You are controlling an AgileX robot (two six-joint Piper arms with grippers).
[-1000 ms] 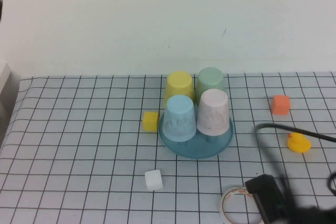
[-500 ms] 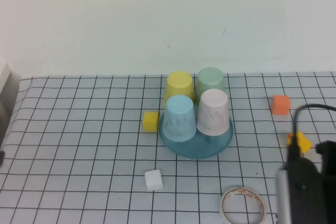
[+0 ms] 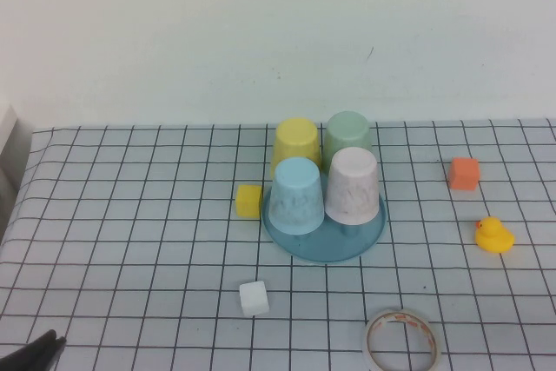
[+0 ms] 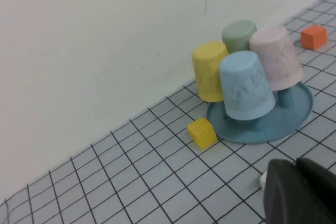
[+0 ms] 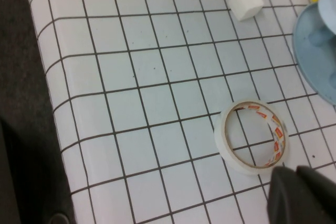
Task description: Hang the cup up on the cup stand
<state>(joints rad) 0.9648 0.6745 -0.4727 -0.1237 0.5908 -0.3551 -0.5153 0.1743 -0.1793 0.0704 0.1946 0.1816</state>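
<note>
Nearest you, left gripper (image 3: 43, 349) sits closed at table's front left corner, holding nothing; right gripper (image 5: 310, 195) closed, empty, out of high view. Farther back, pink cup (image 3: 352, 185) hangs inverted on cup stand (image 3: 326, 242), touching blue cup (image 3: 295, 195); yellow and green cups behind.

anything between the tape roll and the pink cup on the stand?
High view: only bare grid cloth and the round teal cup stand rim lie between the white tape roll and the pale pink speckled plastic cup. Left gripper sits at the near-left edge; right gripper is out of this view.
</note>
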